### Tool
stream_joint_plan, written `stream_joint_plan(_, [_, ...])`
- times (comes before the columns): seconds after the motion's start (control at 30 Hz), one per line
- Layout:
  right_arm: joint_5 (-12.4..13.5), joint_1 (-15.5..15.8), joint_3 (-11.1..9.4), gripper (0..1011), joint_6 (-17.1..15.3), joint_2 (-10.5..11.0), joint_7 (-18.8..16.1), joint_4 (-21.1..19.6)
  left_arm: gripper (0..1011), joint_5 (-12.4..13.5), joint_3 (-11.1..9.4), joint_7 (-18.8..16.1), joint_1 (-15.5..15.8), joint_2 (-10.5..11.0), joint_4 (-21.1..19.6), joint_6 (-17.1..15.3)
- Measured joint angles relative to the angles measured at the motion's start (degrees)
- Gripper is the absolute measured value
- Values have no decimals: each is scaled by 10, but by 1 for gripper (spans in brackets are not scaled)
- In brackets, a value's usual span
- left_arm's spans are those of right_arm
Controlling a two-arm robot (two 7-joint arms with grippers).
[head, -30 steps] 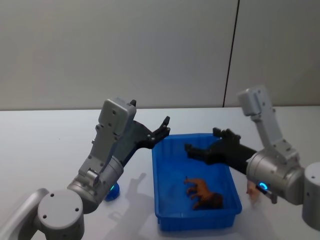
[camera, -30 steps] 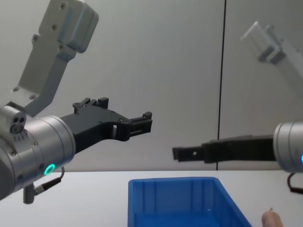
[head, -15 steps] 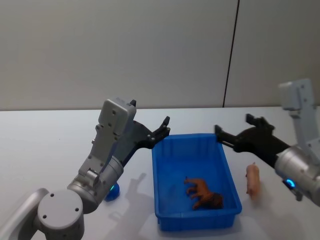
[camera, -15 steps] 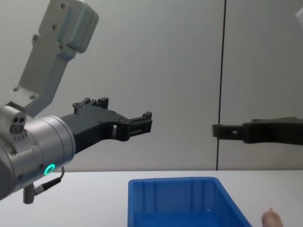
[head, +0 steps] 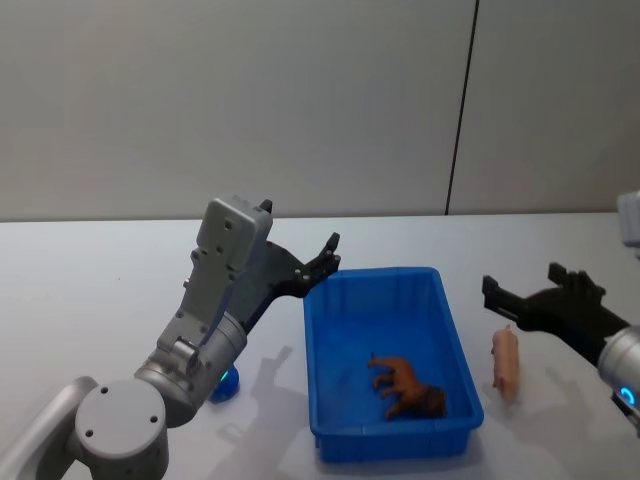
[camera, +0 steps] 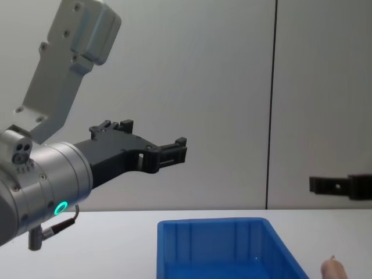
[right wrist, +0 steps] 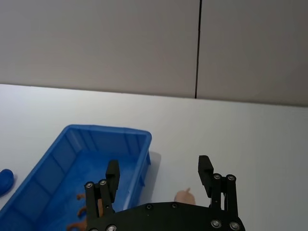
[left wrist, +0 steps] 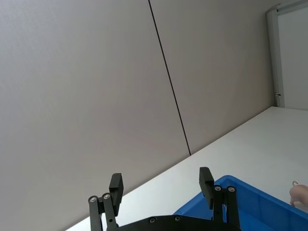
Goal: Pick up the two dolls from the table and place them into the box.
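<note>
Pink doll (head: 505, 362) lies on the counter (head: 100, 280), just right of the blue box (head: 390, 445), long axis running near to far. Brown doll (head: 405, 386) is already in the box, toward its near end.

Judged: pink doll is small, light, rounded and smooth. Probably soft rubber or plastic, though the material cannot be confirmed. It may roll or squirt out if pinched at either end, so it is best taken across the mid-body.

Right gripper (right wrist: 159, 167) hovers above and just beyond the pink doll, jaws spread wide, empty. Left gripper (left wrist: 161, 178) is parked, raised at the box's far left corner, jaws likewise apart.
</note>
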State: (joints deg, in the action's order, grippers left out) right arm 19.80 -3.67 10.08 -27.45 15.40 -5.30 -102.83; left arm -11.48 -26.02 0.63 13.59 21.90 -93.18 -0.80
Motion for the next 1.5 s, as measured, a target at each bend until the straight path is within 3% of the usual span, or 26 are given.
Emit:
stream_joint_plan(0.47, [37, 12, -7, 1001, -59, -1, 30, 5, 1001, 0, 0, 0, 0, 0, 0, 0])
stream_joint_plan(0.83, [28, 12, -4, 1001, -93, -13, 72, 19, 1001, 0, 0, 0, 0, 0, 0, 0])
stream_joint_plan(1.5, [6, -27, 7, 1001, -121, -41, 80, 89, 1001, 0, 0, 0, 0, 0, 0, 0])
